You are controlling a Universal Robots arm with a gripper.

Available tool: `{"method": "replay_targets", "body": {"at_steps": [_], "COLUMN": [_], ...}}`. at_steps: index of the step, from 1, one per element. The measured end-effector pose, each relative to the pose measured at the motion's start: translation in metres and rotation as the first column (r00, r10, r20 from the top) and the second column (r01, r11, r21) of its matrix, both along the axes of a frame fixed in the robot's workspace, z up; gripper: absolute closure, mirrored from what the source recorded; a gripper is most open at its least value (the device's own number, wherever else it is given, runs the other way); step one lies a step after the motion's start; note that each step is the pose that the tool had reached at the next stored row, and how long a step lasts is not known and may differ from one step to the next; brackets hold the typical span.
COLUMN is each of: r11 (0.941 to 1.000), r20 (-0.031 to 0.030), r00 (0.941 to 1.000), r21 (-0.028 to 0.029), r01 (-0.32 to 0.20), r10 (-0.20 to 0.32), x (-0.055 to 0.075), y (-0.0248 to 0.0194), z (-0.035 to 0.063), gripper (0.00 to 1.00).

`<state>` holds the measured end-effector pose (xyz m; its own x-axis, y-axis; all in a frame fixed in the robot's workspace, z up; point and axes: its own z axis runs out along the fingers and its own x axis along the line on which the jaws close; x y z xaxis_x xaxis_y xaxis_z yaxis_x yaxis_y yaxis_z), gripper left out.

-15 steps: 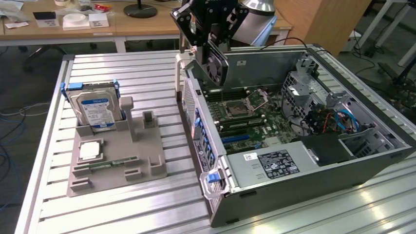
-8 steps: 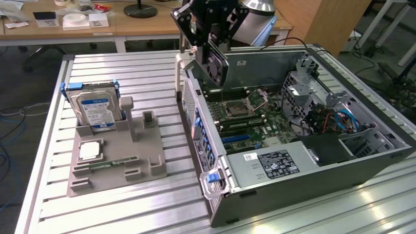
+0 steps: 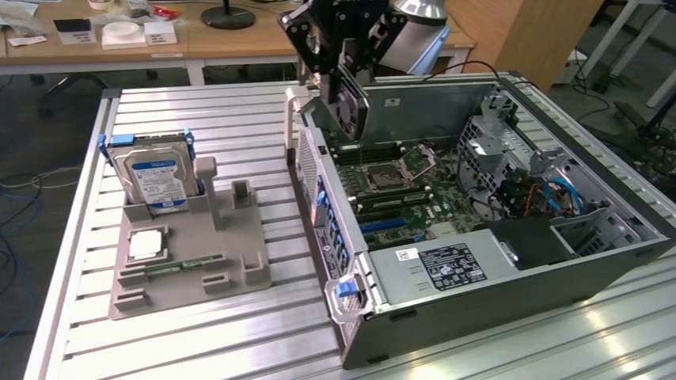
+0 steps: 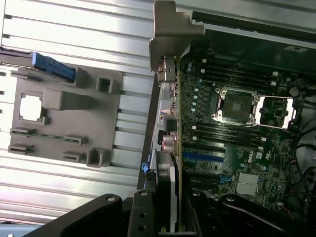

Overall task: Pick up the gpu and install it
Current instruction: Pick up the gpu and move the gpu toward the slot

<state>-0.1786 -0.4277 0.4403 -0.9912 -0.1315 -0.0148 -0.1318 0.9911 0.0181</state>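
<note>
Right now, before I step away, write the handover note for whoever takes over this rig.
Hand: shut on the gpu.
Gpu: held upright in the air above the open computer case, near its wall on the exterior view's left, with its bracket toward that view's back.
Done: pickup.
Left: the gpu is not yet seated on the motherboard.

The slatted aluminium tabletop [image 3: 211, 111] carries an open computer case [image 3: 476, 309]. Beside the case, toward the exterior view's left, rests a grey parts holder [image 3: 180, 294].
</note>
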Motion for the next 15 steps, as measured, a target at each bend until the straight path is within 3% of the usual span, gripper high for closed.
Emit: {"method": "replay_targets", "body": {"at_steps": [11,15], "r11": [0.9999,0.9987], "r20": [0.0000,0.0000], "r00": [0.9999,0.9987], "r21": [0.0009,0.0009], "r01": [0.012,0.052], "r10": [-0.012,-0.052], "x": [0.023,0.023], "y": [0.0028,0.0032], "z": [-0.0005,-0.0005], "gripper": [0.72,0.72]}}
